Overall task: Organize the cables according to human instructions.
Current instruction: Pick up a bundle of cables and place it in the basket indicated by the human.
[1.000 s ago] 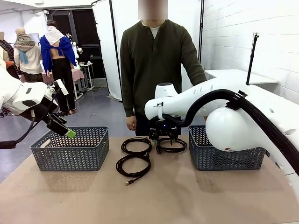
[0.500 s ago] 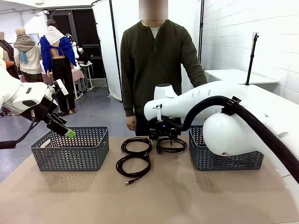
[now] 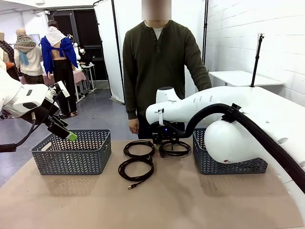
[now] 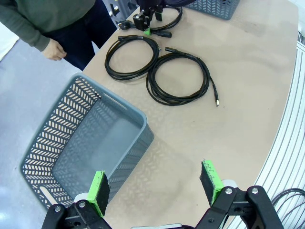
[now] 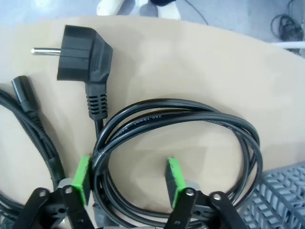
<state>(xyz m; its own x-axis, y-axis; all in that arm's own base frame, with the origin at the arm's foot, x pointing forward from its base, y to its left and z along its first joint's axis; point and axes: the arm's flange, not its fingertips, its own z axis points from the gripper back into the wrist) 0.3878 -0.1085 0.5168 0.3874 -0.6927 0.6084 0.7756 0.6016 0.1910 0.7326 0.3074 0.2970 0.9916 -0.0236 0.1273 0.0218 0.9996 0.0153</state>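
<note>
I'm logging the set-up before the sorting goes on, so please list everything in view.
table: one, tan, under everything
left basket: one, grey-blue, at the table's left side
right basket: one, grey-blue, at the table's right side
near coil: one, black, between the baskets, on the robot's side
far left coil: one, black, just beyond the near coil
far right coil: one, black, beside the right basket
plug: one, black, angled, on the far right coil's cord
person: one, olive top, at the far side
left gripper: green pads, jaws open, raised by the left basket
right gripper: green pads, jaws astride the far right coil's strands, not yet closed
</note>
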